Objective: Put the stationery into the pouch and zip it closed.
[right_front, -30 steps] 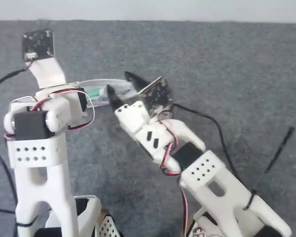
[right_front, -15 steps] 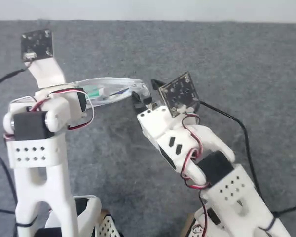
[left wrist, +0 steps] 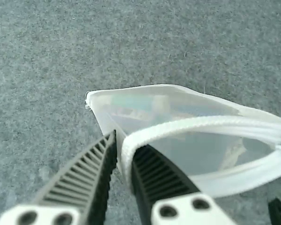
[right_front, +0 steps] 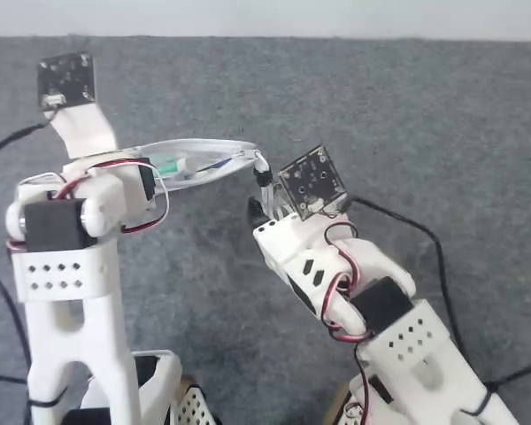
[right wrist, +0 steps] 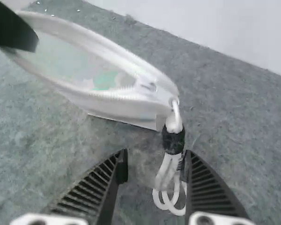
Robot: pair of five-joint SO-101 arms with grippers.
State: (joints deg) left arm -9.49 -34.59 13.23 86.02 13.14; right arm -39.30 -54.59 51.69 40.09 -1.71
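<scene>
A clear pouch with a white zipper hangs above the grey carpet, holding stationery with a green part. My left gripper is shut on the pouch rim at one end, and the mouth there gapes. In the left wrist view the green stationery shows through the pouch wall. At the other end, my right gripper is open, with the zipper's white pull cord hanging between its fingers, close to one of them. In the high view the right gripper sits just below the pull cord.
Grey carpet stretches free to the right and behind the pouch. A pale wall bounds the far edge. Black cables trail from the right arm, and another cable runs at the left.
My right arm has swung right, off the pouch's middle, and its gripper now sits at the pouch's zipper end around the pull cord. The left arm has kept still.
</scene>
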